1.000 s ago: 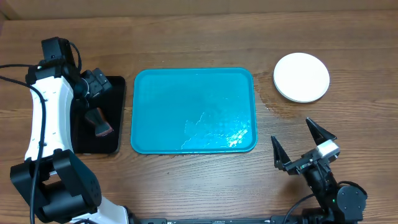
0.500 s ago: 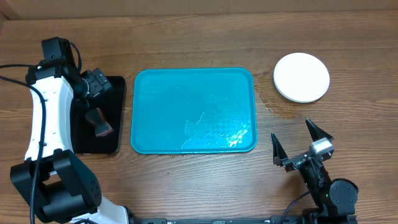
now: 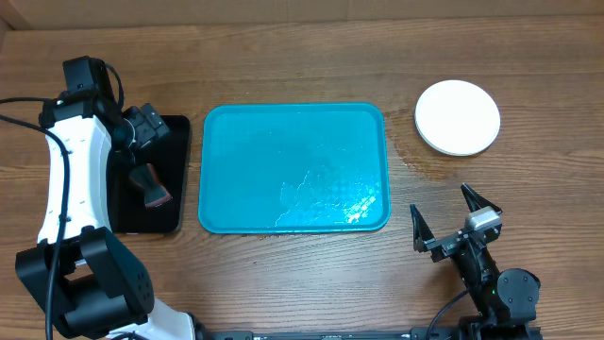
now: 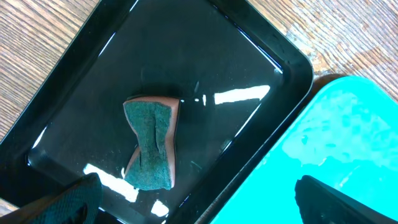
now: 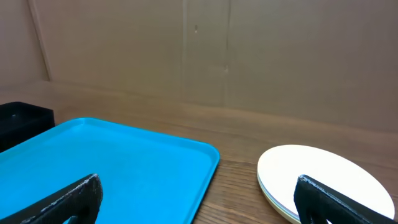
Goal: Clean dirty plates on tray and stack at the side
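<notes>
Overhead shows the tray [image 3: 219, 123] lying bare mid-table with a wet sheen and no plates on it; the plates [image 3: 458, 117] sit stacked off its far right corner, well apart from the rim, white one on top; right wrist view shows layered rims under that white top, lower colours too thin to call; so the job looks done or all but done, judging from layout.

Right gripper [image 3: 439, 198] hangs near the table's front edge, fingers spread, nothing between them; left gripper [image 4: 198, 186] hovers over the black tray [image 4: 261, 43], fingers spread wide, holding nothing; the sponge [image 4: 150, 143] lies loose in that black tray, green face up, waist pinched in.

Step in hand, my read: park both arms; do it well by keeping the right one low and clear of the stack so it isn't nudged, leaving the sponge where it is, and not dragging the left fingers across the tray rim.

Tray long axis runs left-right in overhead, parallel to the front edge, open face up; the plates are round, so no long axis, lying flat, faces up.
</notes>
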You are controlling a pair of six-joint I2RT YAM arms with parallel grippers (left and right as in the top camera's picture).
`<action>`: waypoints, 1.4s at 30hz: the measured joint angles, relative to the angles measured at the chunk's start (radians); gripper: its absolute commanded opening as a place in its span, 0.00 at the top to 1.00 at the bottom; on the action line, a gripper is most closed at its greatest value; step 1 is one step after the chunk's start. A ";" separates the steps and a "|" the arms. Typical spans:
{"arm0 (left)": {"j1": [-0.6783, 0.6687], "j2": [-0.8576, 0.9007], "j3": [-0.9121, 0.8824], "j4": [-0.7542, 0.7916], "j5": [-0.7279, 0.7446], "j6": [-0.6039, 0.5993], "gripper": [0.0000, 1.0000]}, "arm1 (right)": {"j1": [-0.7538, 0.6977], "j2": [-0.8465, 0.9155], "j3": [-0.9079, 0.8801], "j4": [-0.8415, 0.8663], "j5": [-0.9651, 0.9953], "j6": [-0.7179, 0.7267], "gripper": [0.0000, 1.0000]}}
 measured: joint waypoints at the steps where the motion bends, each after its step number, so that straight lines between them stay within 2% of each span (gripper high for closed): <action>1: 0.000 0.000 0.000 0.000 0.000 0.000 0.00 | 0.000 0.000 0.000 0.000 0.000 0.000 0.00; 29: -0.003 -0.026 -0.004 -0.028 0.000 0.007 0.00 | 0.000 0.000 0.000 0.000 0.000 0.000 0.00; 35: -0.089 -0.233 -0.103 0.108 -0.004 0.029 0.00 | 0.000 0.000 0.000 0.000 0.001 0.000 0.00; 42: -0.172 -0.557 -0.387 0.290 0.003 0.072 0.01 | 0.000 0.000 0.000 0.000 0.000 0.000 0.00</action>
